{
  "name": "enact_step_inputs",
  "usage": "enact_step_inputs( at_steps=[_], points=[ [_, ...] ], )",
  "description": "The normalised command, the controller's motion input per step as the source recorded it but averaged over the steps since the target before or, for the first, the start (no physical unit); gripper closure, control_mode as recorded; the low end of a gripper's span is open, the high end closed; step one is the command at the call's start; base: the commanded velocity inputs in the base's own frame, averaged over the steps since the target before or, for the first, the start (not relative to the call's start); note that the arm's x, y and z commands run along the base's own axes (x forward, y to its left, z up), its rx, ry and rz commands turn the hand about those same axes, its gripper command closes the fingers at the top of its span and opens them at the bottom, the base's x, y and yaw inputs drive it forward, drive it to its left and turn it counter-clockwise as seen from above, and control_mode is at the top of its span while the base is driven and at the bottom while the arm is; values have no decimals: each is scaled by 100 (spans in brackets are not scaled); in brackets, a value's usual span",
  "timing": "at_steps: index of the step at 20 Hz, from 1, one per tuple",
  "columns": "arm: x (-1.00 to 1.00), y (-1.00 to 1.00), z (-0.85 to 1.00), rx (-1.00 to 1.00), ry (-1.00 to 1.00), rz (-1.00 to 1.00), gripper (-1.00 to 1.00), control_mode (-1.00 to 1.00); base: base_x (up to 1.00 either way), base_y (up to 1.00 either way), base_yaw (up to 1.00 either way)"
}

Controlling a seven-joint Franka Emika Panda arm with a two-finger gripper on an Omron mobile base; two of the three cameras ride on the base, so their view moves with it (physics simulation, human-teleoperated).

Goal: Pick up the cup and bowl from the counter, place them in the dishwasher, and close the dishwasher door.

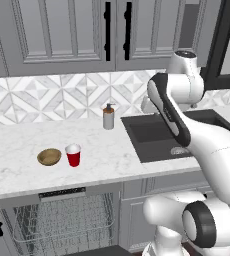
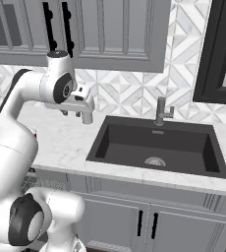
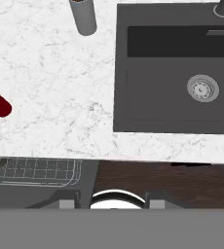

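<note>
Standing upright, red cup (image 1: 73, 155) shows white rim.

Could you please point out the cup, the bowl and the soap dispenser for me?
cup (image 1: 73, 156): left base view, on its red side wall.
bowl (image 1: 49, 156): left base view, on its tan inside.
soap dispenser (image 1: 108, 119): left base view, on the grey bottle body below the pump.
</note>
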Motion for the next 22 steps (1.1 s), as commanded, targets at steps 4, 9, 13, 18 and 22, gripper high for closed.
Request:
enact_step_inputs(
  at_steps=[4,9,13,18,22],
  points=[
    [-35,0,0,0,-1,0,-100,-100,0,0,0],
    [-88,2,0,0,-6,2,-100,-100,0,0,0],
    [-69,8,-16,0,0,0,-100,-100,0,0,0],
    [-55,11,-14,0,0,0,-100,-100,0,0,0],
    [0,0,0,0,0,0,-100,100,-31,3,0]
  ],
)
